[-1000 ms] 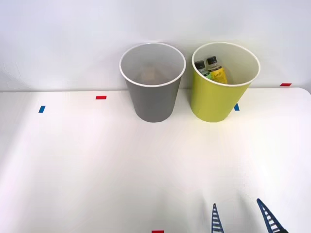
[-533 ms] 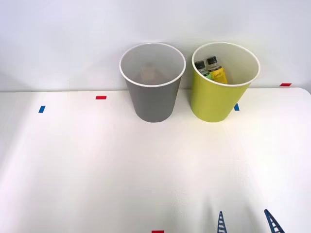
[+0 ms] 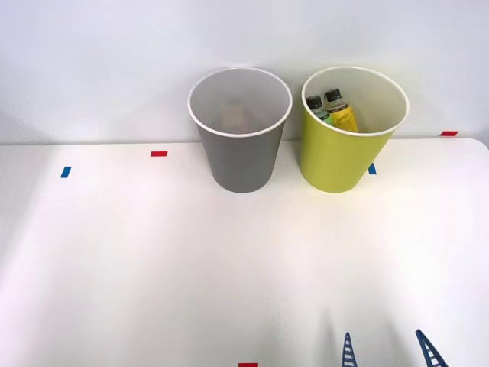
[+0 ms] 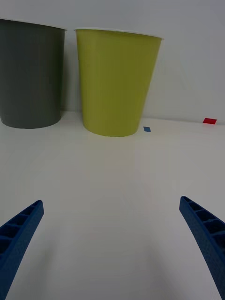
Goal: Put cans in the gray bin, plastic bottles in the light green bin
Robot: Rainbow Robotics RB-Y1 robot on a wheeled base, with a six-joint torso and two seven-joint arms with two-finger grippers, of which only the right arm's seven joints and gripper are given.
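Observation:
The gray bin (image 3: 243, 157) stands at the back of the white table, and a pale can-like shape (image 3: 232, 116) shows faintly inside it. Beside it on the right is the light green bin (image 3: 336, 157), holding two plastic bottles (image 3: 339, 112) with black caps, one green (image 3: 318, 108) and one yellow-labelled. My right gripper (image 3: 386, 345) sits open at the table's near edge, right of centre, far from both bins, with nothing between its blue fingers. In the right wrist view both the gray bin (image 4: 30, 75) and the light green bin (image 4: 117, 84) stand ahead of the open right gripper (image 4: 111, 213).
Small tape marks dot the table: blue (image 3: 66, 172) and red (image 3: 158, 154) at the left, red (image 3: 448, 133) at the far right, blue (image 3: 372, 169) by the green bin, red (image 3: 247, 365) at the front edge. A white wall stands close behind the bins.
My right gripper has drawn back toward the near edge, so less of its fingers shows than a second ago. The bins and bottles have stayed put.

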